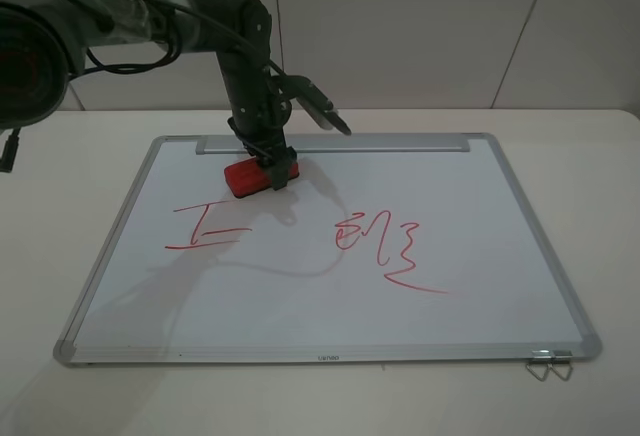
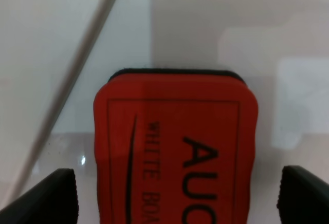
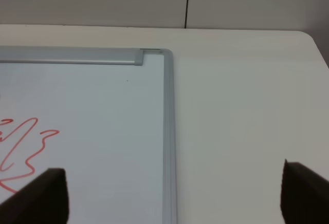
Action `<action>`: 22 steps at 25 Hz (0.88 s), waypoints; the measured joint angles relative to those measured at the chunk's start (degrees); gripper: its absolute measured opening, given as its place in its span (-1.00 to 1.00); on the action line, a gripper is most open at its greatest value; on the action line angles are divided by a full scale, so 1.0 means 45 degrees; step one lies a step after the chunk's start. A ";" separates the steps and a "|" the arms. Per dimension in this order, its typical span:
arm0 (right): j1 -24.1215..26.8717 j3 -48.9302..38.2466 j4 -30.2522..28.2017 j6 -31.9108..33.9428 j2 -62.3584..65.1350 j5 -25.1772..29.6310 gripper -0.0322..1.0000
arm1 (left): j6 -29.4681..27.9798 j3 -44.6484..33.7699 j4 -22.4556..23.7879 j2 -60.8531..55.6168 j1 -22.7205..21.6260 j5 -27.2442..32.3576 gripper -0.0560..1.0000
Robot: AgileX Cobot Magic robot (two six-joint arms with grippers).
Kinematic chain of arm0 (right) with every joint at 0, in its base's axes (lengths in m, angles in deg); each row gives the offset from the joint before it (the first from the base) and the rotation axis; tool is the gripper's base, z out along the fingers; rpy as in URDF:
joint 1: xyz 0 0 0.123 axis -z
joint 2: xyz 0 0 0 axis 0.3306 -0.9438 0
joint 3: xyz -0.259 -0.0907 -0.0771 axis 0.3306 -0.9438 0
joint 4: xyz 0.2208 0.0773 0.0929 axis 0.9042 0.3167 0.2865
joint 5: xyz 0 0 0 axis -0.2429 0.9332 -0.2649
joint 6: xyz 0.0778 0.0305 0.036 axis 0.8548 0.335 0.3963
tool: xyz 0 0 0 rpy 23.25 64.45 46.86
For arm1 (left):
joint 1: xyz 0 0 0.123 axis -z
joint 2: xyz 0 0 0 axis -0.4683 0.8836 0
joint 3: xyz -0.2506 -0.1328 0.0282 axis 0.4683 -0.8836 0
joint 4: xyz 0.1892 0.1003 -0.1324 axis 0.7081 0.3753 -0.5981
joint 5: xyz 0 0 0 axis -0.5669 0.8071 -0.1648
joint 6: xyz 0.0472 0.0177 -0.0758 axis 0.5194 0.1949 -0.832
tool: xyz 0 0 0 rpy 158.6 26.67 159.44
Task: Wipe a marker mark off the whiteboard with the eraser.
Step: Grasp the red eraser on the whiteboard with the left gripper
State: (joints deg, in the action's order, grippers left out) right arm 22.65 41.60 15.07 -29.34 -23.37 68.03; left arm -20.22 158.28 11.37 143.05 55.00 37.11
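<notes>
The left gripper (image 2: 177, 196), jaws fully spread and holding nothing, straddles the red rectangular felt-based eraser (image 2: 175, 131) on the silver-framed whiteboard (image 1: 450, 206), aligned for grasping.

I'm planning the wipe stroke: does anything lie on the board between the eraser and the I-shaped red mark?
Nothing visible does. Only bare whiteboard separates the eraser from the marker mark; the larger scribble sits off to the other side. The left gripper stands open astride the eraser.
</notes>
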 joint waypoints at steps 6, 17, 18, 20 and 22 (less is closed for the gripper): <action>0.0000 0.0000 0.0000 0.0000 0.0000 0.0000 0.43 | 0.0000 0.0000 -0.0053 0.0142 0.0000 -0.0004 0.57; 0.0000 0.0000 0.0000 0.0000 0.0000 0.0000 0.43 | 0.0000 0.0000 -0.0028 0.0164 0.0000 -0.0123 0.19; 0.0000 0.0000 0.0000 0.0000 0.0000 0.0000 0.43 | 0.0000 0.0000 -0.0028 0.0164 0.0000 -0.0138 0.19; 0.0000 0.0000 0.0000 0.0000 0.0000 0.0000 0.43 | 0.0000 0.0000 -0.0028 0.0164 0.0000 -0.0138 0.19; 0.0000 0.0000 0.0000 0.0000 0.0000 0.0000 0.43 | 0.0000 0.0000 -0.0028 0.0164 0.0000 -0.0164 0.19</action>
State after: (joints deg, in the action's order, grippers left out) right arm 22.65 41.60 15.07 -29.34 -23.37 68.03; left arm -20.22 158.28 11.25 143.78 55.00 36.37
